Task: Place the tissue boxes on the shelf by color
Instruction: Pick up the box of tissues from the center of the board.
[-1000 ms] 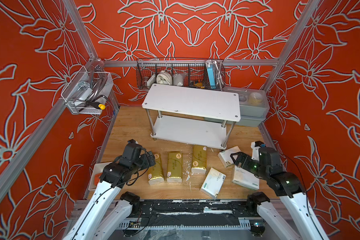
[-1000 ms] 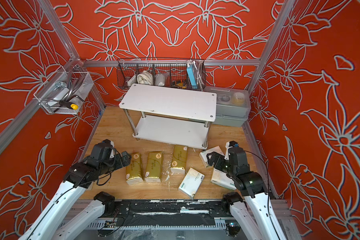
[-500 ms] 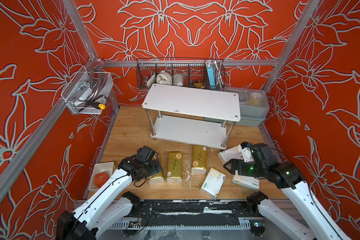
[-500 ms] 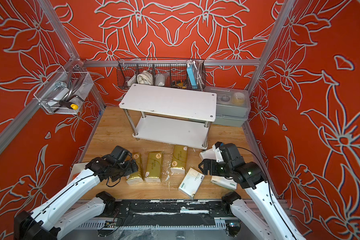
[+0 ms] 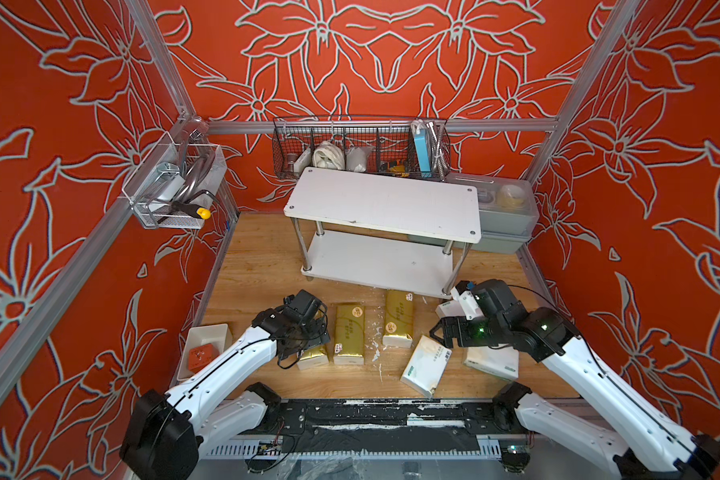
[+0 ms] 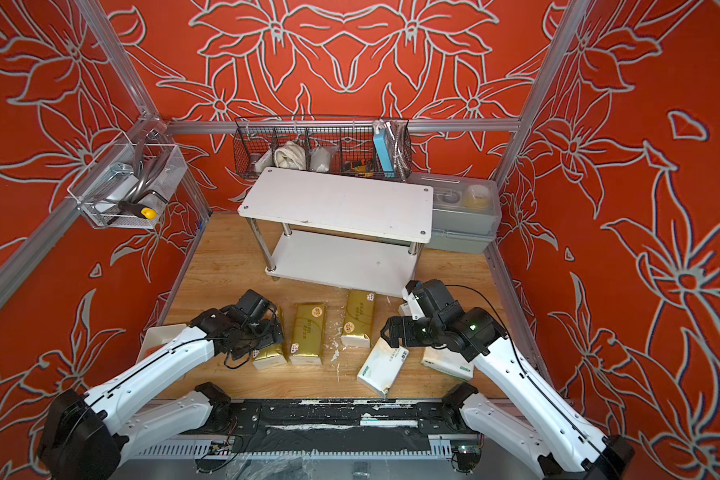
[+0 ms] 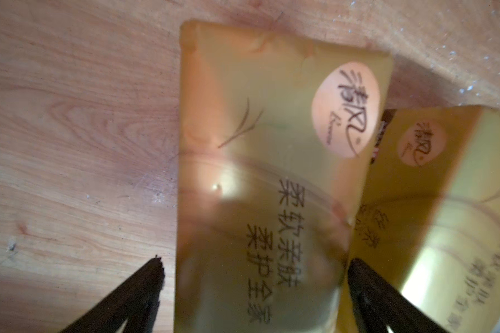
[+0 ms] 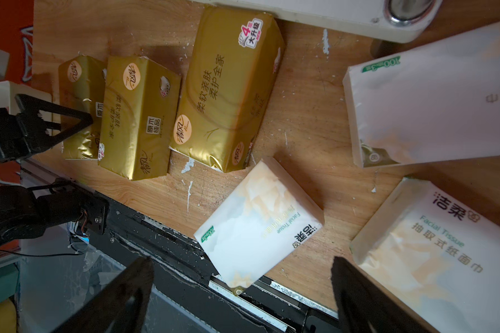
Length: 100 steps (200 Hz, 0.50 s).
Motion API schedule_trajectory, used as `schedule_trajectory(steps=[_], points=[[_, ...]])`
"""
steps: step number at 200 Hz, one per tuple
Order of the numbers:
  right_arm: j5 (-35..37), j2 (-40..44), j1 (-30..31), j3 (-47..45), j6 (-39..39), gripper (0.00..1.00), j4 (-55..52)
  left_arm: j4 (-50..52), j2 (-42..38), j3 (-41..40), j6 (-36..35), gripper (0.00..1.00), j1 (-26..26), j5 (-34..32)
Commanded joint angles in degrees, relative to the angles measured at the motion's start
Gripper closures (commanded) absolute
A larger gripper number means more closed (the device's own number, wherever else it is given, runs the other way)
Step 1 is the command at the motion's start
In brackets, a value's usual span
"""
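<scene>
Your left gripper (image 7: 256, 265) straddles the end gold pack (image 7: 257, 129), jaws released; seat it deeper before closing. Your right gripper (image 8: 241, 262) is likewise released and empty.

In both top views, lower left of centre, the left gripper (image 5: 310, 340) hides all but the near end of a gold pack (image 5: 313, 358). Lower right, the right arm (image 5: 512, 320) covers most of one white pack (image 5: 446, 309). In the left wrist view the gold pack (image 7: 257, 173) is blurred and cut off at the frame's edge.

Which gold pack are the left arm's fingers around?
The left-end pack: the left fingers straddle it, open. The middle pack and right pack lie free.
</scene>
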<state>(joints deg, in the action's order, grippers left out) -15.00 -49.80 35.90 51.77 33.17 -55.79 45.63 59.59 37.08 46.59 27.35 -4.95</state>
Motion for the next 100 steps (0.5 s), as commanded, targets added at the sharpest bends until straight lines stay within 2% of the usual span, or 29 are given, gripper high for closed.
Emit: schedule_trajectory(steps=[1,45,100], points=[[1.5,-1.4,1.4,-0.2,0.4,0.03,2.4,-1.1,1.0,-1.8,1.1,0.02,0.9,-0.9],[2.6,-4.1,2.7,0.3,-0.1,0.03,4.2,-4.1,3.7,-4.5,1.8,0.02,1.9,-0.9],[3.4,-4.8,2.9,0.2,-0.7,0.03,4.6,-4.1,2.2,-5.3,2.5,0.23,2.4,-0.6]])
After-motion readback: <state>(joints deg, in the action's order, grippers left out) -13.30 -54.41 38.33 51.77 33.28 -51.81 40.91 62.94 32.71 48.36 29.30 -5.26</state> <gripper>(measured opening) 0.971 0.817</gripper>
